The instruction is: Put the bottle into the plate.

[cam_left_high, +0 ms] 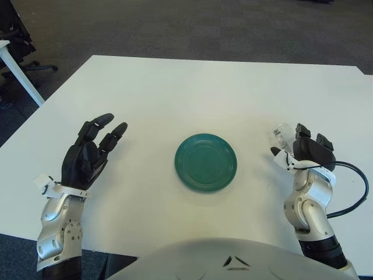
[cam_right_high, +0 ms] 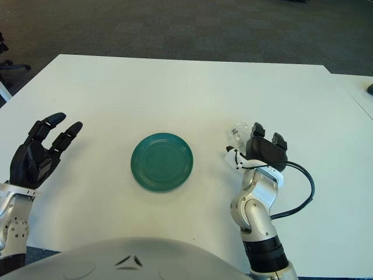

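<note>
A small clear plastic bottle (cam_left_high: 282, 133) is on the white table (cam_left_high: 186, 87), right of the round green plate (cam_left_high: 206, 161), and is partly hidden by my right hand. My right hand (cam_left_high: 303, 149) is right beside the bottle, back towards me, its fingers (cam_left_high: 301, 129) spread and not closed around it. The bottle shows between the thumb and the fingers in the right eye view (cam_right_high: 239, 130). My left hand (cam_left_high: 90, 153) is held up left of the plate, open and empty. The plate holds nothing.
A black cable (cam_left_high: 355, 186) loops from my right wrist over the table's right part. A white table leg (cam_left_high: 20, 73) and an office chair base (cam_left_high: 32, 65) stand on the dark carpet at the far left.
</note>
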